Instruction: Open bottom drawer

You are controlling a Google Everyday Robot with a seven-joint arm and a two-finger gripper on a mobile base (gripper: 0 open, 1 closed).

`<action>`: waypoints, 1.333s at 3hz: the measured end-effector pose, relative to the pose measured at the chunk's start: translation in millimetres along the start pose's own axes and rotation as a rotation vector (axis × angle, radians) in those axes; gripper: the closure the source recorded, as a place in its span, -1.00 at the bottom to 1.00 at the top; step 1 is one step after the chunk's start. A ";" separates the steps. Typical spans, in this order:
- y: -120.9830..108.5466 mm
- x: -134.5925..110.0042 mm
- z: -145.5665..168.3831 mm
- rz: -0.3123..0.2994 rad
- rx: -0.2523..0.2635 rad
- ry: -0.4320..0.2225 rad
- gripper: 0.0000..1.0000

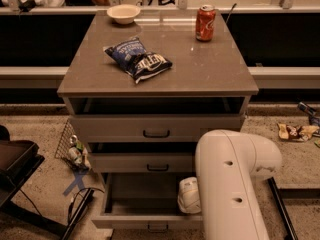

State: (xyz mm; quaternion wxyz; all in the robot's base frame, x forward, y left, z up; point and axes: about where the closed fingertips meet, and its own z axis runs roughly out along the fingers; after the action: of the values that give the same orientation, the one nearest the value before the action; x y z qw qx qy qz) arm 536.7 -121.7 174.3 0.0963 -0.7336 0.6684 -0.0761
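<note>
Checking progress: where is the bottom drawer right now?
The bottom drawer is pulled out at the frame's bottom centre, under the middle drawer; the gripper is at its right end, beside the white arm.

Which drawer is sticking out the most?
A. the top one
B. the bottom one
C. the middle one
B: the bottom drawer is pulled out farthest, so you can see inside it, and the robot's gripper is down at its right side.
</note>
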 end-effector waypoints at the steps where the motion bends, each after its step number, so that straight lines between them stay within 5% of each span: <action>1: 17.1 3.7 -8.0 0.010 -0.055 -0.011 1.00; 3: 28.1 -15.5 -26.3 -0.018 -0.150 -0.099 1.00; 4: 28.1 -15.5 -26.3 -0.018 -0.150 -0.099 1.00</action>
State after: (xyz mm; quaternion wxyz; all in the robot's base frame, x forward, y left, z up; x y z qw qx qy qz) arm 501.8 -109.8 193.2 0.0734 -0.7476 0.6600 0.0098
